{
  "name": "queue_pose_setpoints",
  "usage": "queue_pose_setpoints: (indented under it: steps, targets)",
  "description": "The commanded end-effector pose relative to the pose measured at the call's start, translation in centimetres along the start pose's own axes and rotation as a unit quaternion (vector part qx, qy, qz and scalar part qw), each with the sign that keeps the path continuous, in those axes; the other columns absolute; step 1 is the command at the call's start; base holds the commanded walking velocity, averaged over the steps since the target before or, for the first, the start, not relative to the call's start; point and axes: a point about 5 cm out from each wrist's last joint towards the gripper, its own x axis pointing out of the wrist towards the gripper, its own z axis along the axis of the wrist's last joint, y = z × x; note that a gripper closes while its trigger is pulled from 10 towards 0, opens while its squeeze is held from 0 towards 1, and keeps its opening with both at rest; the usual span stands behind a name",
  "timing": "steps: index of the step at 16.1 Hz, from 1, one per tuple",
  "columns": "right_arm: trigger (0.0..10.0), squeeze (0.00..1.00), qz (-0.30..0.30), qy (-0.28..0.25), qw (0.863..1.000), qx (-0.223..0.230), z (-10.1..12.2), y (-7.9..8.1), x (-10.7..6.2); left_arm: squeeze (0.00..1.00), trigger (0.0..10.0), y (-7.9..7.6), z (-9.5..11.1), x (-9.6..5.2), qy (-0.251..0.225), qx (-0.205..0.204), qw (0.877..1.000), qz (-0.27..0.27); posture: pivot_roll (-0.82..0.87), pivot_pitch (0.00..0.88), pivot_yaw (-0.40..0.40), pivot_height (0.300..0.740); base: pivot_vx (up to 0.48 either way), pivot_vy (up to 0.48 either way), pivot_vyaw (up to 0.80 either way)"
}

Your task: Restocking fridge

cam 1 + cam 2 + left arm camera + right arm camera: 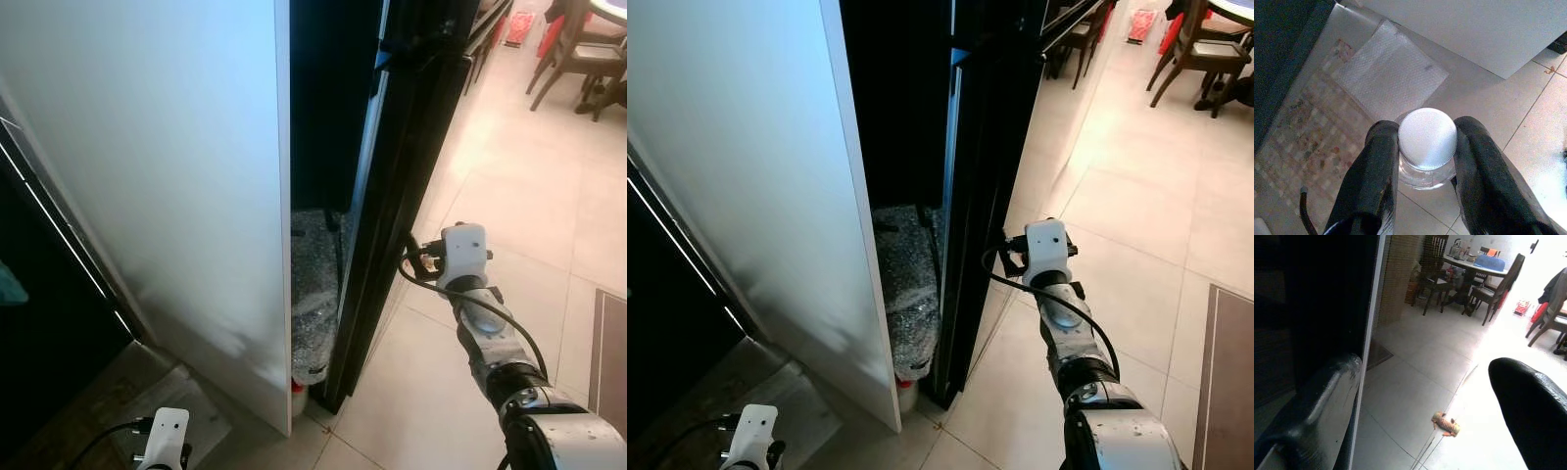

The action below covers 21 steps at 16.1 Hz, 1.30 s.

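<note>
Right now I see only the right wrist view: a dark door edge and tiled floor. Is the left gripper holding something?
Observer: Yes. The left gripper is shut on a clear bottle with a white cap.
Operator: Where does that arm hang?
Observer: Low, over the floor near the bottom corner of the white panel.
Operator: What is between this panel and the black door?
Observer: A bubble-wrap bundle stands low in the gap.

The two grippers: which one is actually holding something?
The left gripper: its black fingers clamp a clear bottle with a white cap. The right gripper is open with nothing between its fingers, reaching at the dark fridge door's edge.
</note>
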Motion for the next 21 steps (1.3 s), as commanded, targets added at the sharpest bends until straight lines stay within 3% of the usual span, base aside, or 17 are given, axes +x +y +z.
queue_pose_setpoints:
  steps: [1, 6, 11, 13, 18, 21]
  targets:
    - [10.0, 0.00, -0.035, 0.001, 0.999, -0.005, 0.2, -1.6, 0.0, 0.00, 10.0, 0.0, -0.1, 0.0, 0.004, 0.006, 1.000, -0.002, -0.07, 0.000, -0.017, 0.740, 0.000, 0.000, 0.00]
    - [10.0, 0.00, -0.074, 0.021, 0.997, -0.014, -1.3, -2.7, -1.1, 0.00, 10.0, -0.1, -0.1, 0.0, 0.004, 0.007, 1.000, -0.005, -0.08, 0.000, -0.013, 0.740, 0.000, 0.000, 0.00]
    - [10.0, 0.00, -0.161, 0.040, 0.986, -0.017, -2.6, -5.2, -2.5, 0.00, 10.0, -0.3, -0.1, 0.0, 0.004, 0.009, 1.000, -0.007, -0.08, 0.000, -0.013, 0.740, 0.000, 0.000, 0.00]
    - [10.0, 0.00, -0.171, 0.046, 0.984, -0.015, -3.1, -5.5, -2.9, 0.00, 10.0, -0.3, -0.2, 0.0, 0.004, 0.010, 1.000, -0.008, -0.08, 0.000, -0.010, 0.740, 0.000, 0.000, 0.00]
    - [10.0, 0.00, -0.162, 0.070, 0.984, 0.013, -5.4, -3.3, -4.4, 0.00, 10.0, -0.3, -0.2, -0.1, 0.004, 0.013, 1.000, -0.008, -0.08, 0.000, -0.015, 0.740, 0.000, 0.000, 0.00]
    - [10.0, 0.00, -0.130, 0.159, 0.978, 0.040, -9.8, -0.4, -7.7, 0.00, 10.0, -0.4, -0.3, -0.1, 0.004, 0.013, 1.000, -0.008, -0.08, 0.000, -0.018, 0.740, 0.000, 0.000, 0.00]
